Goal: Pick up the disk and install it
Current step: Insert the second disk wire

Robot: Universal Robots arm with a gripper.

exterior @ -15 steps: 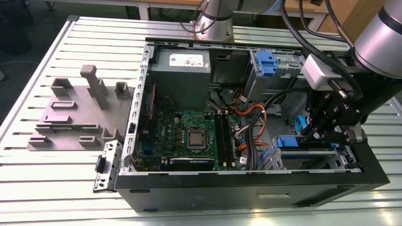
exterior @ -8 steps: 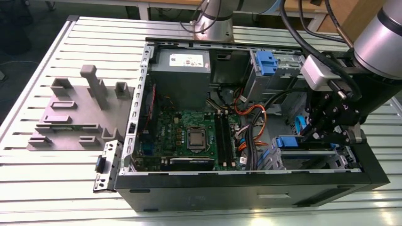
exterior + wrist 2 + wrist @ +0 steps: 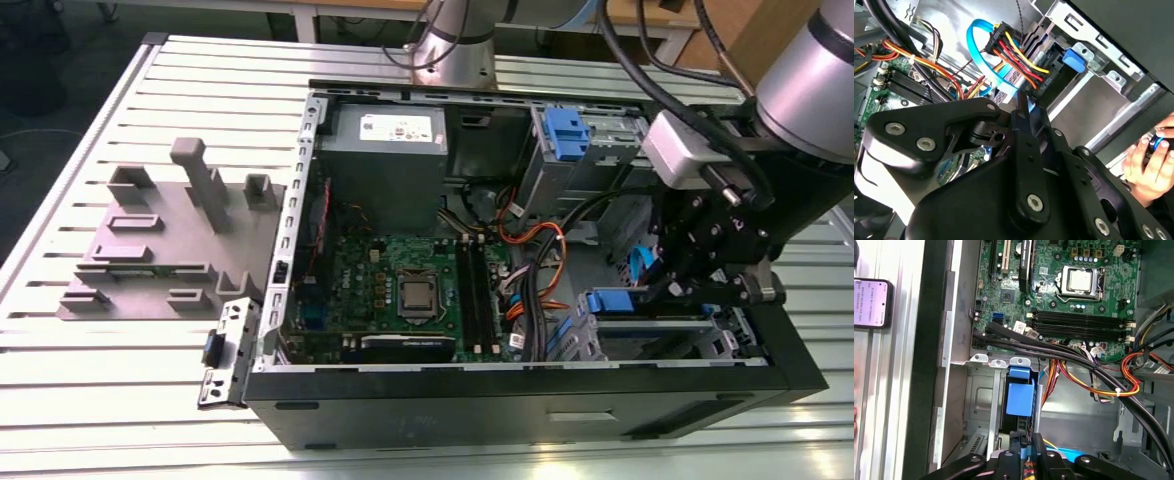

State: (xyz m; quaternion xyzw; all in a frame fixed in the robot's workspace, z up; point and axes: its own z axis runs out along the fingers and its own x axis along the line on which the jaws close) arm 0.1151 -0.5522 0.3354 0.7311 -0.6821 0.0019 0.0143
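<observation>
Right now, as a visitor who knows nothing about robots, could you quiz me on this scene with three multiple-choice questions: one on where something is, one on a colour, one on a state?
1. Where is the robot's black claw?
A) outside the case, off to its side
B) inside the open black computer case, at the exterior view's right
C) raised well above the case

2. What colour is the plastic latch on the grey metal drive bay near the claw?
A) red
B) green
C) blue

3. How is the silver square processor on the green circuit board?
A) bare, with nothing over it
B) hidden under a fan
C) taken out of the board

Answers: B, the claw sits within the case walls; C, the latch shows blue in the first wrist view; A, its metal top is plainly visible.
</observation>
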